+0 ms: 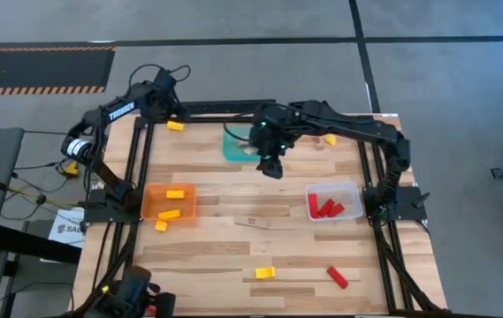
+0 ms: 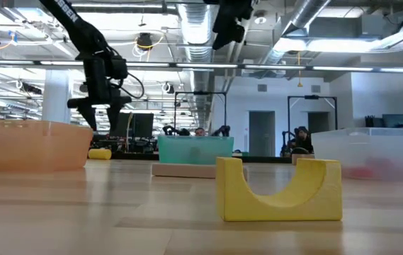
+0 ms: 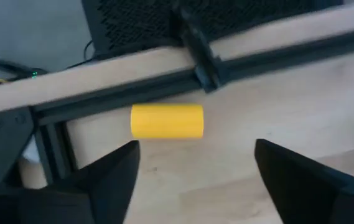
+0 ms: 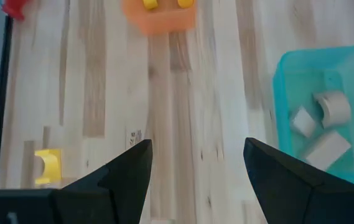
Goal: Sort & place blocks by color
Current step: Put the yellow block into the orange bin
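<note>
Your left gripper (image 3: 195, 168) hangs wide open and empty over the table's far left corner, the yellow cylinder (image 3: 167, 121) lying just ahead between its fingers. Your right gripper (image 4: 195, 165), also open and empty, hovers beside the teal bin (image 4: 282, 81).

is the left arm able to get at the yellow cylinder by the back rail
Probably yes. The left gripper hangs right over the yellow cylinder with its jaws open wider than the block, and nothing lies between them; only the frame rail sits close behind.
</note>
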{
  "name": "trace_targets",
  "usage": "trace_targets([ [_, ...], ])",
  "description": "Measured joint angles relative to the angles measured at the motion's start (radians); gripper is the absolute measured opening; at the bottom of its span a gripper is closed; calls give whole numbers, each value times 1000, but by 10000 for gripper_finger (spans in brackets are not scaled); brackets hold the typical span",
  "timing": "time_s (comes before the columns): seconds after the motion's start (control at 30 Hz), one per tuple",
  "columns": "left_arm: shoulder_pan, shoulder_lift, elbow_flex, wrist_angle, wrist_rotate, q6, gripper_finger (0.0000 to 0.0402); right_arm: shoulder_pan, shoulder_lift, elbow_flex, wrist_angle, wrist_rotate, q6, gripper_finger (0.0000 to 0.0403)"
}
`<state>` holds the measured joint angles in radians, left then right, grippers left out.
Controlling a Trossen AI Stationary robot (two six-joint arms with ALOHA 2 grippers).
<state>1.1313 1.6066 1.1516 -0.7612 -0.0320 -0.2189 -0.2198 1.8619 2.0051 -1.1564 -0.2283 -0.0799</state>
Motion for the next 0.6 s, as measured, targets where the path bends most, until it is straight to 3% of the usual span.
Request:
trace_targets([
  [0.2, 48, -1, -11, -9, 3, 29, 367, -27, -98, -209, 143, 0, 11, 276],
  [0.4, 40, -1, -34, 48, -32, 27, 375, -67, -163, -363, 256, -6, 56, 276],
  [0.6, 46, 47, -41, 82, -30, 16, 375, -78, -163, -378, 281, -8, 61, 276],
])
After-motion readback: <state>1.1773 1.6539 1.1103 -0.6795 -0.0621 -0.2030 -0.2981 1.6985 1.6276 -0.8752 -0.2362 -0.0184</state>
